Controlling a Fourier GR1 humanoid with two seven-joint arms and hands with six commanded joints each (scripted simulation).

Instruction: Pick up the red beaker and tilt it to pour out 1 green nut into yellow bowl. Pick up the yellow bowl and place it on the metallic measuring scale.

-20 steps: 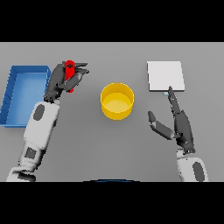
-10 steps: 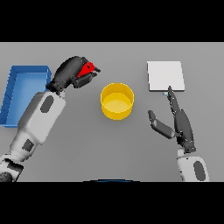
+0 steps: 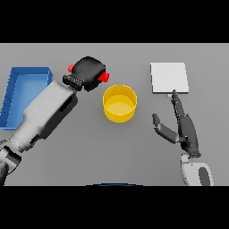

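Beaker (image 3: 103, 77), red and mostly hidden, was wrapped in the left hand (image 3: 88, 72) just beside the yellow bowl (image 3: 120, 103), apparently mid-pour, so the next move likely called for tipping it over the rim, while the right hand (image 3: 183, 129) rested spread below the scale (image 3: 169, 77).

Left hand (image 3: 89, 73) has swung the red beaker (image 3: 103, 77) rightward, now just beside the bowl's (image 3: 119, 103) left rim. Hand rolled over; beaker mostly hidden, only red bits showing.
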